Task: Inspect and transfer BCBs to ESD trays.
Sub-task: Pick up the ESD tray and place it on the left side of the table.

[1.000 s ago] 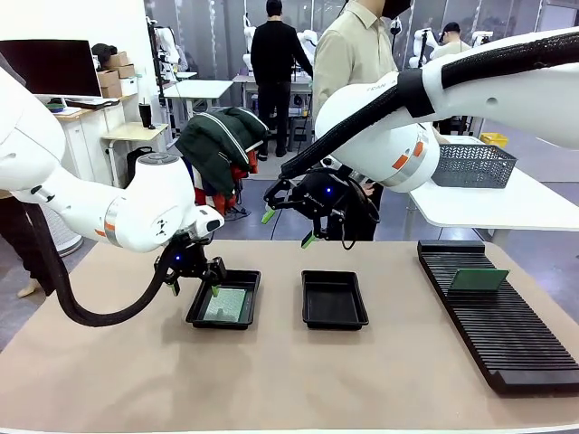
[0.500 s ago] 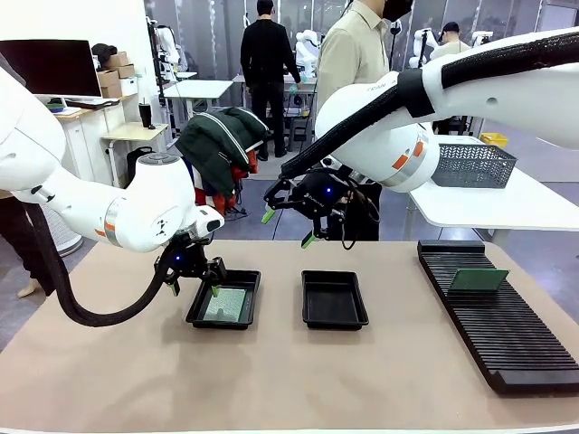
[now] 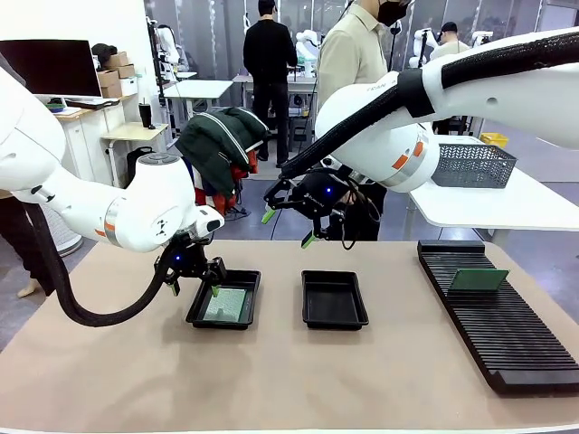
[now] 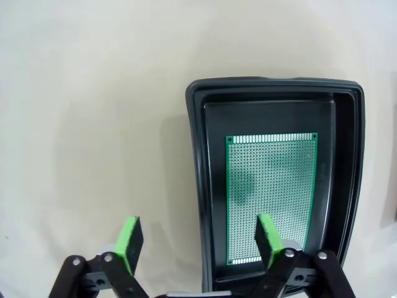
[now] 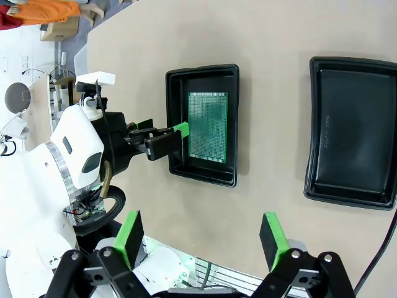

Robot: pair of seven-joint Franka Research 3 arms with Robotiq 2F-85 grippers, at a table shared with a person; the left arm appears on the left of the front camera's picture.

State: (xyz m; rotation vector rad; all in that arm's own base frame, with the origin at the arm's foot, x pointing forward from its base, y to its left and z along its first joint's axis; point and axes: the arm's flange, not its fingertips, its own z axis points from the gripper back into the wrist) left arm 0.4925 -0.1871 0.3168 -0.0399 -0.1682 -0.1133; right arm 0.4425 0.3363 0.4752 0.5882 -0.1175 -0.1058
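BCB [image 4: 271, 197], a thin green perforated board, lies flat on the floor of the left tray [image 4: 197, 186], slightly smaller than that floor. My left jaws hang low and wide, holding nothing. One pad [image 4: 267, 239] is over the board's near end, and the other pad [image 4: 129, 243] is outside the rim above the bare surface [image 4: 93, 124]. My right jaws, also wide and empty, hover high near the empty second tray [image 3: 335, 300]. Another BCB [image 3: 479, 279] stands upright in the rack [image 3: 507, 334] to the right. I judge these boards light, stiff, slick-faced and hard to lift from flat. They look best pinched gently across opposite edges, never by the faces.
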